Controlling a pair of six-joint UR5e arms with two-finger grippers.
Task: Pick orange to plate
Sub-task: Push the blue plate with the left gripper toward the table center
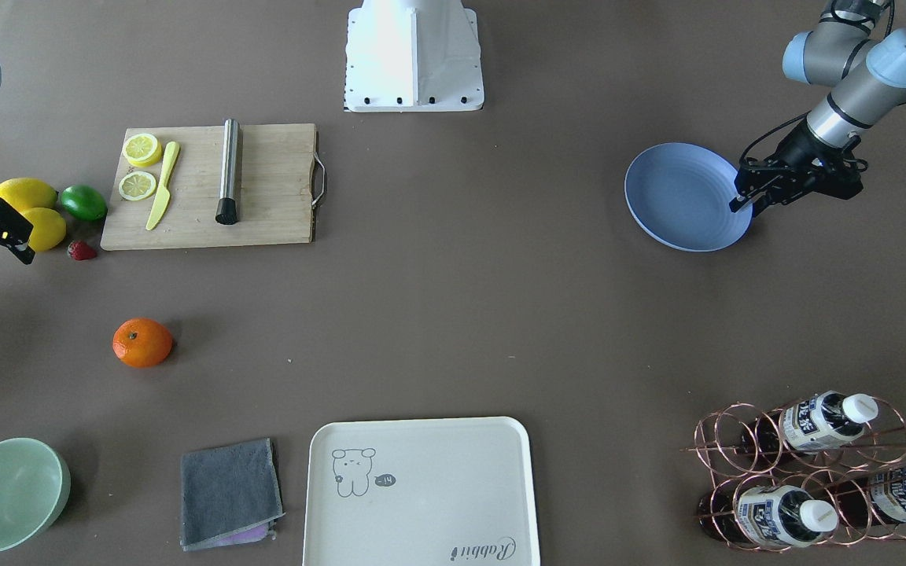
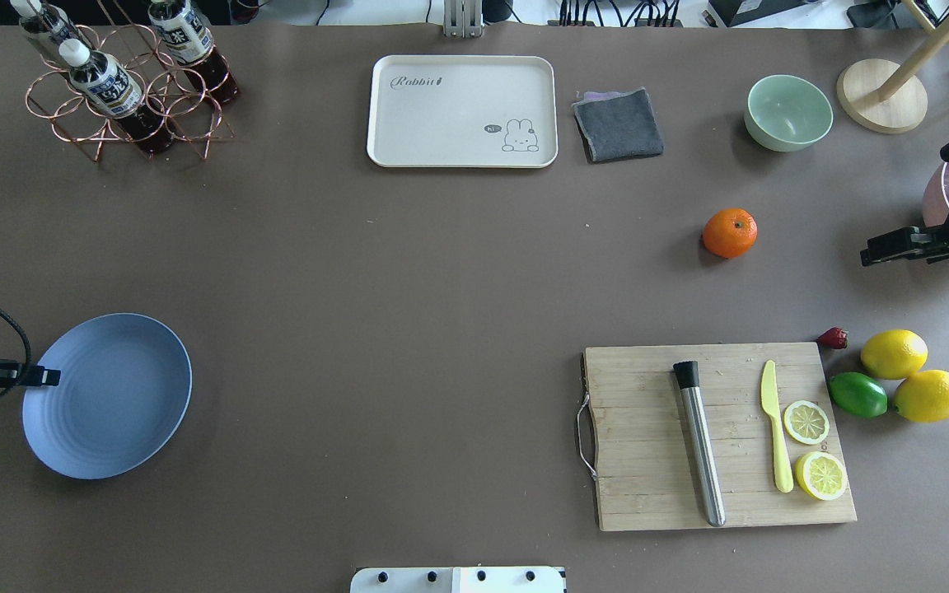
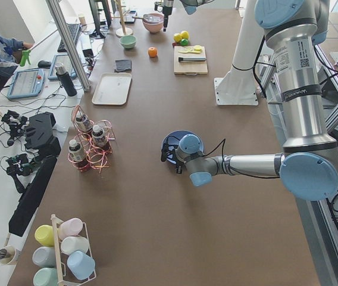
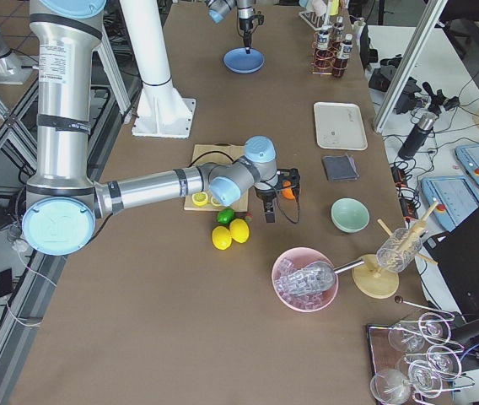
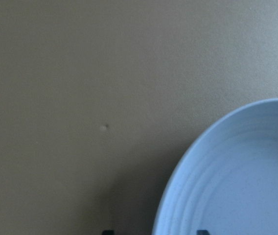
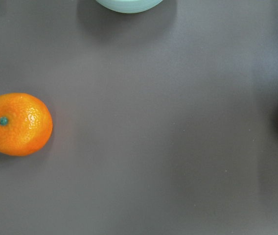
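The orange (image 2: 730, 233) lies alone on the brown table, between the mint bowl and the cutting board; the right wrist view shows the orange (image 6: 16, 124) at its left edge. My right gripper (image 2: 870, 249) hovers open to the right of it, well apart, with nothing between its fingers. The periwinkle-blue plate (image 2: 108, 395) lies empty at the table's other end. My left gripper (image 2: 50, 376) hangs open at the plate's left rim. In the left wrist view its two fingertips stand either side of the plate's rim (image 5: 178, 196).
Near the right gripper are two lemons (image 2: 911, 375), a lime (image 2: 857, 394), a strawberry (image 2: 833, 338) and a cutting board (image 2: 647, 436) with lemon slices, a yellow knife and a metal cylinder. A mint bowl (image 2: 787, 112), grey cloth (image 2: 619, 123), cream tray (image 2: 462, 111) and bottle rack (image 2: 124, 82) line the far edge.
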